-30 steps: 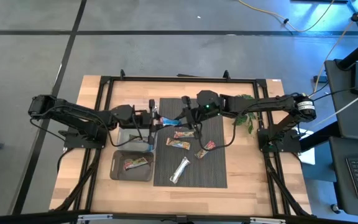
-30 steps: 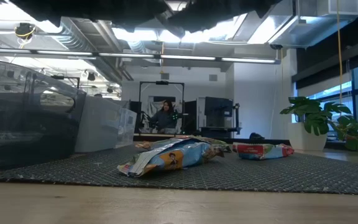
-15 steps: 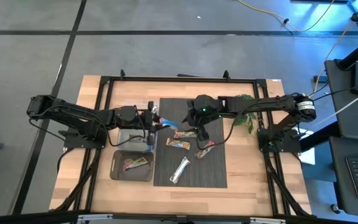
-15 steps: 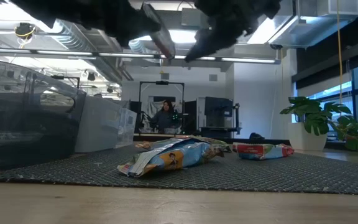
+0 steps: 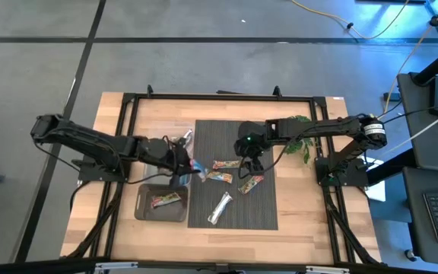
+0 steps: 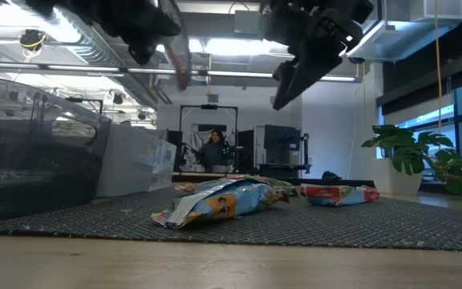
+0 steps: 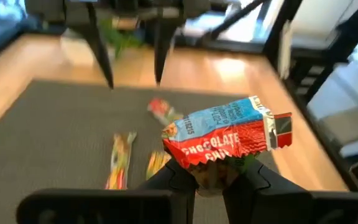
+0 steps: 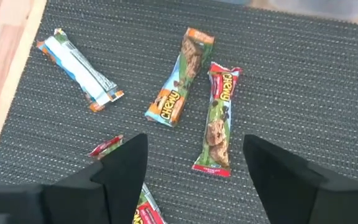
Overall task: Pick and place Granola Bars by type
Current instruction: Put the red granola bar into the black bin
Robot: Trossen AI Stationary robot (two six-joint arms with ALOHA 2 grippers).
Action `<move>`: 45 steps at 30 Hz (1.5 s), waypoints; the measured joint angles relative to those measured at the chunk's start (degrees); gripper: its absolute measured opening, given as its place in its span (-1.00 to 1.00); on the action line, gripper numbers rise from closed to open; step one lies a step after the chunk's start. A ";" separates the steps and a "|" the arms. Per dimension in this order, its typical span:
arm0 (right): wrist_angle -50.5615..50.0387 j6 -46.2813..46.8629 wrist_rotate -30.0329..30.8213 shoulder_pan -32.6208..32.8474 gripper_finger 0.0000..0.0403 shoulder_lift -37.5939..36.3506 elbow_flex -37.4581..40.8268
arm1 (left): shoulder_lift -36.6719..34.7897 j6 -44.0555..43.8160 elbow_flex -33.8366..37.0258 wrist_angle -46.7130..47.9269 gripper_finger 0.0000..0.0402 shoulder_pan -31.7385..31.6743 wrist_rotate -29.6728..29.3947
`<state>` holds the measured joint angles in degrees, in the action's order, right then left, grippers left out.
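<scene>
High view: four bars loose on the mat, one in the near-left tray. Left gripper clamped on a red-blue bar at the mat's left edge. Right gripper fingers apart above mat centre. Mat's right edge bare.

A robotics lab: beyond the wooden table, a person sits among equipment racks under exposed ceiling ducts, beside a potted plant.
</scene>
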<state>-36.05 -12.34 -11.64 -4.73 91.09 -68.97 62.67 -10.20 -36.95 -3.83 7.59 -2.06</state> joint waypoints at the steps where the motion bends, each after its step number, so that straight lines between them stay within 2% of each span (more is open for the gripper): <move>1: 0.22 0.00 0.00 0.00 0.33 0.00 0.00 | 0.21 -0.66 -1.57 3.70 -0.77 1.10 -1.63; 4: 0.87 -0.02 0.00 0.00 0.33 0.00 0.00 | 0.95 -4.74 -5.82 16.02 -0.77 3.94 -4.91; 6: 1.47 -0.04 0.01 0.00 0.33 0.00 0.00 | 1.18 -9.05 -8.02 22.46 -0.77 5.48 -4.87; 11: 2.97 -0.09 0.04 0.00 0.33 0.02 0.00 | 1.27 -23.32 -9.98 32.70 -0.77 9.01 0.14; 14: 3.87 -0.09 0.07 0.00 0.33 0.02 0.00 | 1.27 -28.21 -10.10 34.42 -0.77 11.47 4.46; 16: 4.53 -0.10 0.11 0.00 0.33 0.02 0.00 | 1.27 -29.40 -10.10 34.88 -0.77 13.21 4.72; 23: 4.83 -0.11 0.11 0.00 0.33 2.20 -0.02 | 1.55 -32.13 -10.10 41.22 -0.77 18.92 -0.53; 30: 7.52 0.42 0.15 0.37 0.33 8.21 0.00 | 5.02 -37.12 -10.05 44.36 -0.77 22.43 -1.42; 33: 8.52 -0.15 0.36 0.57 0.33 9.73 0.00 | 7.86 -37.40 -9.98 44.44 -0.77 23.19 -1.74; 38: 8.48 -0.71 4.05 0.57 0.33 9.84 0.00 | 11.89 -38.77 -9.94 44.49 -0.77 23.17 -0.60; 45: 8.40 -3.05 4.09 0.61 0.33 10.82 0.00 | 15.85 -39.45 -9.92 44.39 -0.76 23.17 0.29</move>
<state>-27.65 -15.39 -7.55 -4.12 101.91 -68.97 78.52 -49.64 -46.87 40.56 30.76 -1.77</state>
